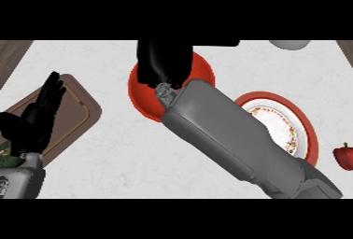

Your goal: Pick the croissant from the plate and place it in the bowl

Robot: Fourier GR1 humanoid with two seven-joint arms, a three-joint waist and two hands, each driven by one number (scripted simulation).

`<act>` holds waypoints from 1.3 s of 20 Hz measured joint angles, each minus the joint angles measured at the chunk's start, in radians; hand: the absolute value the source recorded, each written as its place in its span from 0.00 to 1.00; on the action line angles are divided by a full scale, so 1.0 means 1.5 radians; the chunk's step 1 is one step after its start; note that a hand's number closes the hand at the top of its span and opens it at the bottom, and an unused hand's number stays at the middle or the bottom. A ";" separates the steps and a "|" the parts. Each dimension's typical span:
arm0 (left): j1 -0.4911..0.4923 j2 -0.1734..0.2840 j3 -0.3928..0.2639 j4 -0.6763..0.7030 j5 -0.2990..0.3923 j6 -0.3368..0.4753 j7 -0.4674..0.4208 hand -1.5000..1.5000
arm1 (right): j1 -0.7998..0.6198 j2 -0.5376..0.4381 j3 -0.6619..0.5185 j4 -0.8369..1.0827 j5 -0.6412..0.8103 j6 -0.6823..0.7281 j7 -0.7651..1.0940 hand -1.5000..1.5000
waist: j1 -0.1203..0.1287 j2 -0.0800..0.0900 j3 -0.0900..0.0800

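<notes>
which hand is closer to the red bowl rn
Right. The right hand is over the red bowl, covering much of it; the left hand rests open far off at the view's left, over the brown cutting board.

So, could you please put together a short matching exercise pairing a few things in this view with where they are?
Things:
1. right hand
2. left hand
3. plate
4. red pepper

Places:
a. over the brown board, at the view's left
b. at the view's right edge
c. over the red bowl
d. right of the bowl, partly hidden by the right forearm

Pairs: 1-c, 2-a, 3-d, 4-b. The red bowl sits near the counter's middle; the brown board lies at the left.
</notes>
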 measured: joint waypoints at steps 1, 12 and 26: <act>-0.003 0.003 0.005 0.002 0.001 -0.003 0.001 0.50 | 0.007 0.001 -0.004 0.018 0.000 -0.020 -0.015 1.00 | -0.001 0.000 0.000; -0.005 -0.016 0.006 -0.001 -0.017 -0.004 0.004 0.50 | -0.014 0.000 -0.125 0.288 -0.034 -0.168 -0.247 1.00 | 0.000 0.003 0.000; 0.004 -0.019 0.015 -0.014 -0.024 -0.008 0.012 0.50 | 0.017 -0.033 -0.264 0.449 -0.156 -0.084 -0.427 0.00 | 0.001 0.005 0.001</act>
